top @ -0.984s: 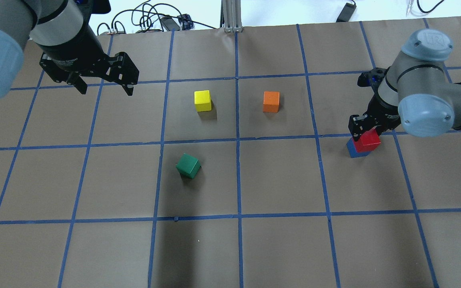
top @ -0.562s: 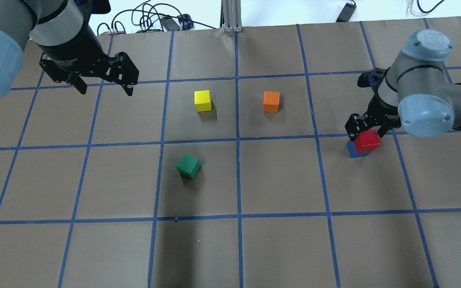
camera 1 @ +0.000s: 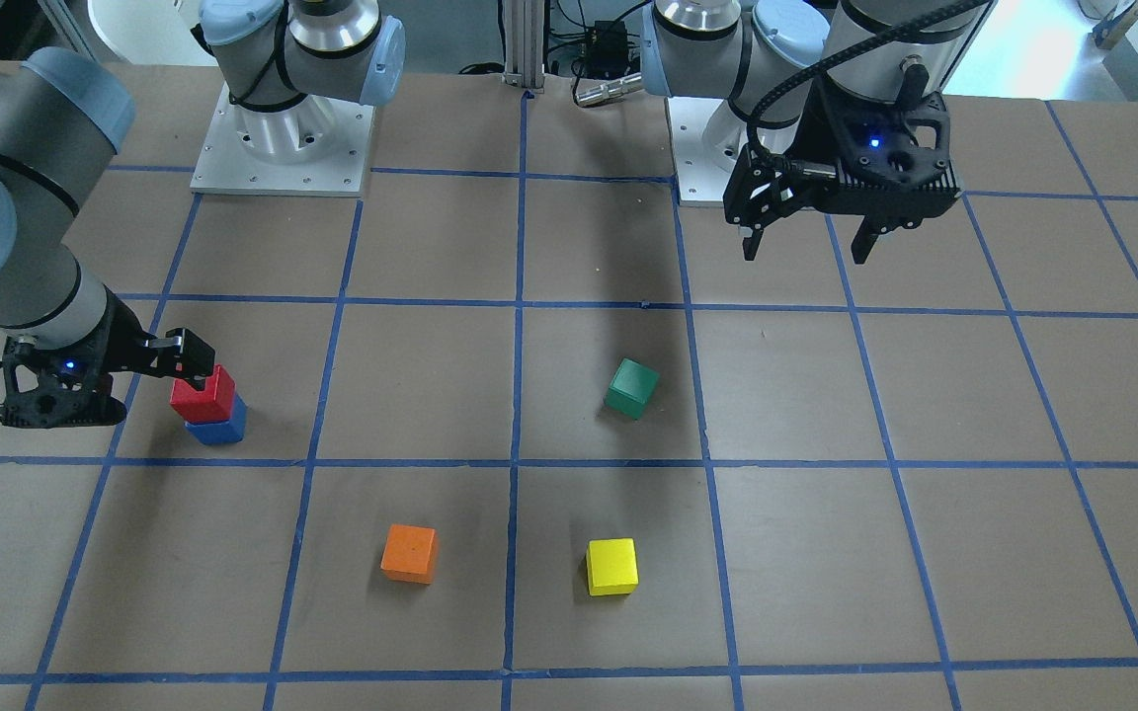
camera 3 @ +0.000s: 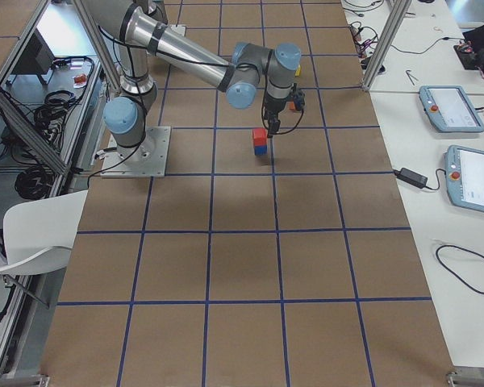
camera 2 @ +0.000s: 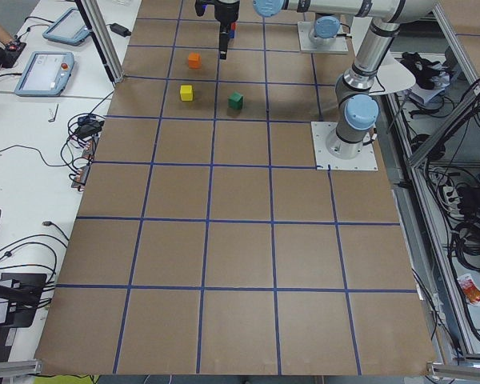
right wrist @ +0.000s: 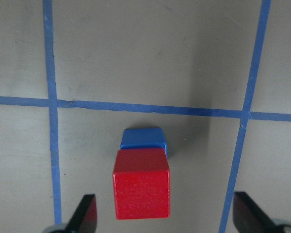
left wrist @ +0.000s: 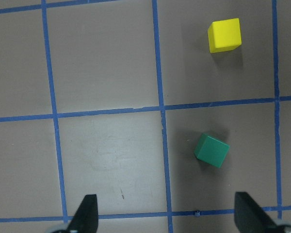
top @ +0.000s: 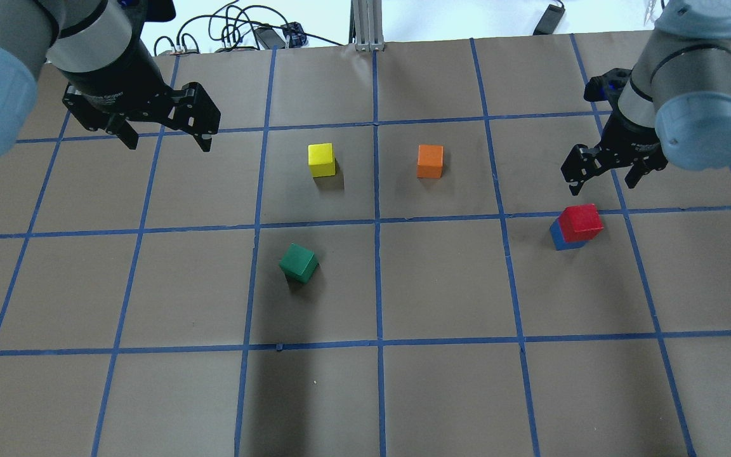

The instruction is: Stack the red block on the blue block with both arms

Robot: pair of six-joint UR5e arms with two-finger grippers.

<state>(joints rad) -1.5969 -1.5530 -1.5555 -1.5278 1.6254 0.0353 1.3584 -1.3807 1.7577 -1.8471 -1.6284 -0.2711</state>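
You see little of the blue block (top: 556, 237): the red block (top: 580, 222) sits squarely on top of it and covers it. Only a thin strip shows from overhead, and a slice of its side from the right wrist camera. The stack stands on the counter (top: 441, 285) on the robot's right, just inside a taped square. Both are cubes, so neither has a long axis, and the red one's edges run close to parallel with the blue one's. Their faces look matte and solid, and the counter is brown paper gridded with blue tape.

The right tool (top: 602, 186) hangs above the stack, spread and holding nothing. The left tool (top: 168, 145) is also spread and empty, well apart on the robot's left. Each wrist camera catches only its tool's fingertips. The side cameras show the blocks too small to judge.
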